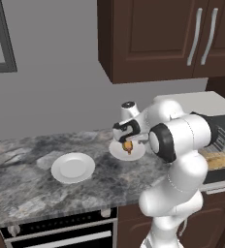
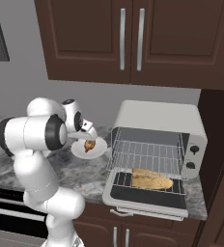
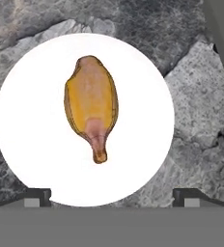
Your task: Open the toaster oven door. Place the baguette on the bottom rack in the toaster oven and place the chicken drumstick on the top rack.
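The gripper (image 3: 112, 195) hangs wide open just above the chicken drumstick (image 3: 91, 106) on its white plate (image 3: 32, 144). The baguette (image 2: 151, 179) already lies on the bottom rack (image 2: 147, 185). Next job, I think: drop lower and pinch the drumstick. The hand view shows its narrow end pointing back at the gripper.

No legible text or labels anywhere.

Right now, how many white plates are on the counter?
2: an empty plate to the left, and a plate holding the drumstick nearer the oven.
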